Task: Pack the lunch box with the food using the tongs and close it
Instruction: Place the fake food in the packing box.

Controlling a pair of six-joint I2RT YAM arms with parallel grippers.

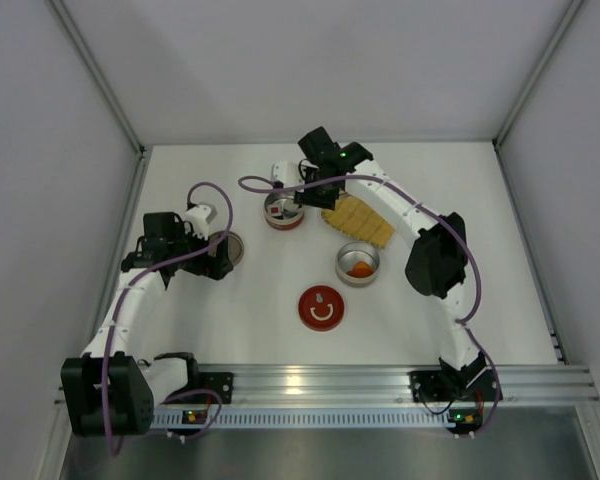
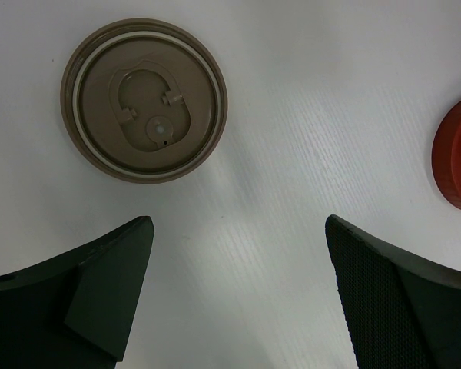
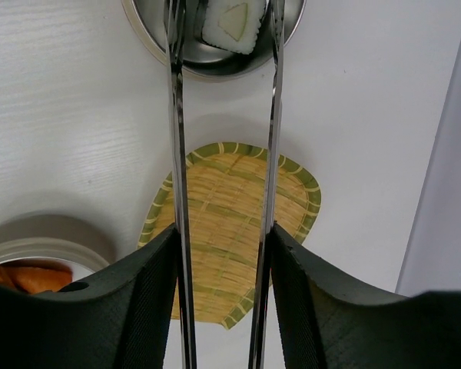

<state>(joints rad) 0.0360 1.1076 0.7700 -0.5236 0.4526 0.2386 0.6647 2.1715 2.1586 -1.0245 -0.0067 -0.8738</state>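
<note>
Packing looks near done: white piece (image 3: 230,23) in far tin (image 3: 223,65), orange chunks (image 1: 359,269) in near tin (image 1: 342,262), no food seen on woven tray (image 3: 223,200). Left to do: lids. Brown lid (image 2: 144,100) and red lid (image 1: 321,307) both lie on table. R gripper (image 3: 224,238) stretched far over far tin, clamped on tongs (image 3: 177,154) – tong arms straddle white piece, seem clear of it. L gripper (image 2: 238,227) low beside brown lid, jaws spread wide, empty.

Light is bright, even and diffuse from overhead, and the white worktop (image 1: 250,290) is close to washed out. Shadows are soft: a faint one at the brown lid (image 2: 144,100), a grey halo around the tin's rim (image 3: 31,250). Glare streaks run along the tongs (image 3: 177,154) and the aluminium rail (image 1: 300,378). My right tool (image 3: 223,234) reads nearly black and slightly soft up close.
</note>
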